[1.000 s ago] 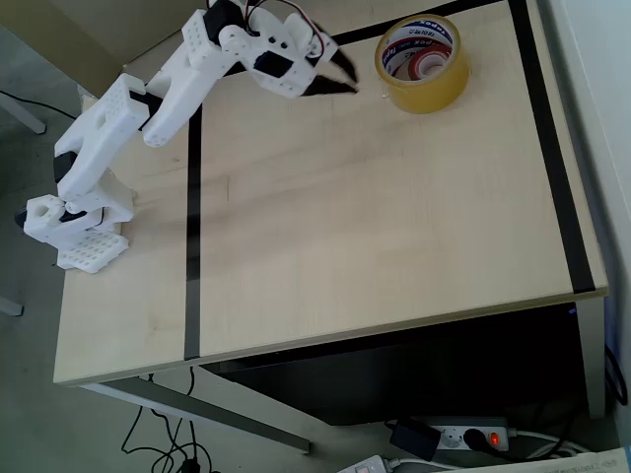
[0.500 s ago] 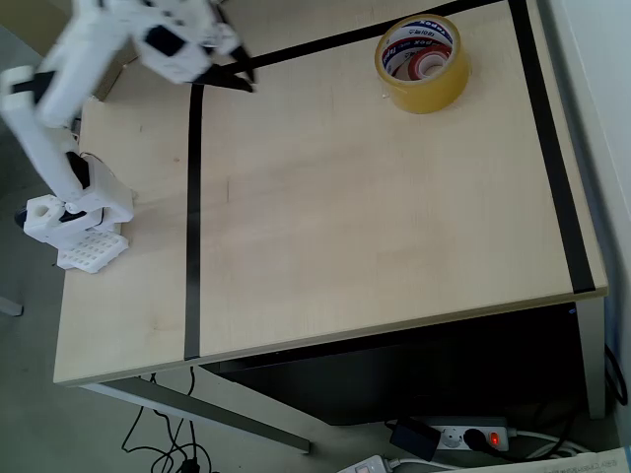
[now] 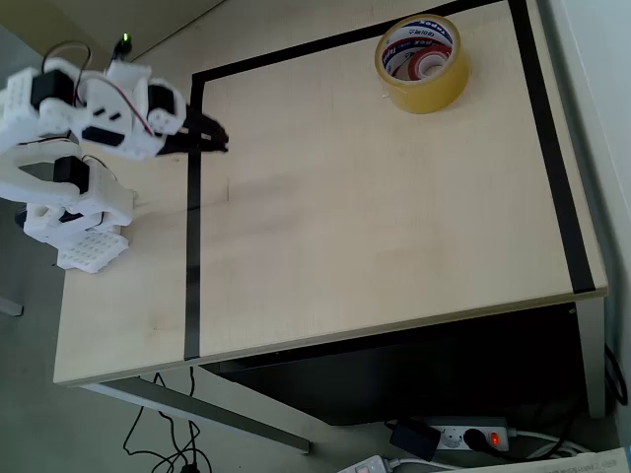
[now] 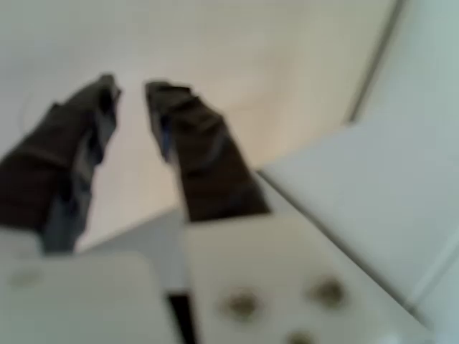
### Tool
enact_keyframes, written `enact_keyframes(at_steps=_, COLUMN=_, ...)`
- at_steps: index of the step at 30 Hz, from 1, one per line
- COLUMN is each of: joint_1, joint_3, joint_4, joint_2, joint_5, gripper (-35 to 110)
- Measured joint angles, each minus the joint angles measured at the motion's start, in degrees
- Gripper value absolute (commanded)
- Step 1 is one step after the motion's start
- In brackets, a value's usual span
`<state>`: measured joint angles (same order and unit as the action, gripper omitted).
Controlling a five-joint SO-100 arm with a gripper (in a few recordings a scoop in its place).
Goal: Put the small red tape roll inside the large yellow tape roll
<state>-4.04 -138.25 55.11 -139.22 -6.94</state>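
While the small red tape roll (image 3: 431, 65) sits inside the large yellow tape roll (image 3: 422, 63), the pincer (image 3: 219, 138) hangs narrowly parted.

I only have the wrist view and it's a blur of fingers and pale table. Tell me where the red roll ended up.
Observer: In the overhead view the small red tape roll sits inside the large yellow tape roll, near the table's far right corner.
Operator: Give me the gripper's position relative to that.
Observer: The gripper is far off to the picture's left, over the black tape line near the arm's base.
Operator: Confirm nothing is in the fingers.
Observer: Nothing shows between them. In your wrist view a narrow gap separates the two dark fingers; overhead they look almost closed.
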Motion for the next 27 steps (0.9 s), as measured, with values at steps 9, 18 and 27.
enact_keyframes(at_steps=9, joint_1=3.8, joint_3=-15.3, joint_4=-1.9, joint_2=-12.3, joint_5=2.9, gripper=0)
enact_keyframes(at_steps=18, joint_1=3.6, joint_3=-34.5, joint_4=5.6, joint_2=-48.6, joint_5=4.0, gripper=0)
enact_keyframes(at_steps=27, joint_1=4.0, joint_3=-37.9, joint_4=7.5, joint_2=-51.8, joint_5=5.9, gripper=0)
